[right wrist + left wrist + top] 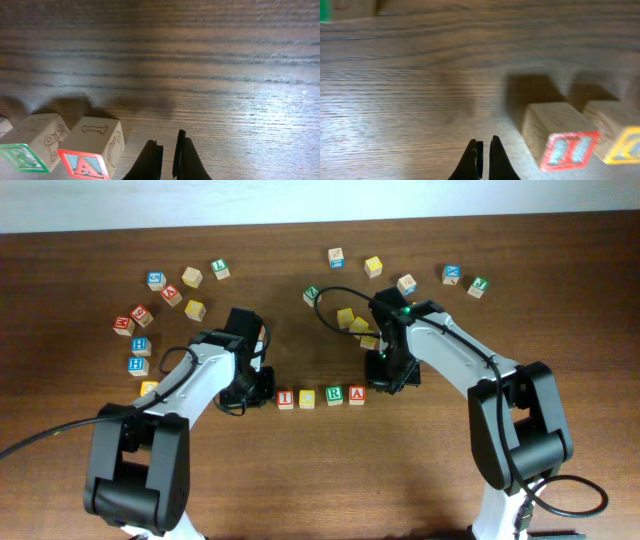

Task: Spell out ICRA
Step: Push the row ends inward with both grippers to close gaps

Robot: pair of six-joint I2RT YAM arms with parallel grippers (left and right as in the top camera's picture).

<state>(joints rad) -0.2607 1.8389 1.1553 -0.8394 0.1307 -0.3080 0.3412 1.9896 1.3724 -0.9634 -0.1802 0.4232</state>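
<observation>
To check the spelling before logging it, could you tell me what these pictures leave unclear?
Yellow block: letter too small overhead; in the left wrist view, blurred and cut off by the right edge.
Green-edged block: cut off by the top edge of the left wrist view, letter unseen.

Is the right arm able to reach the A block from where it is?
Probably yes: the right gripper sits just beside the A, bare table between them, nothing blocking that side.
</observation>
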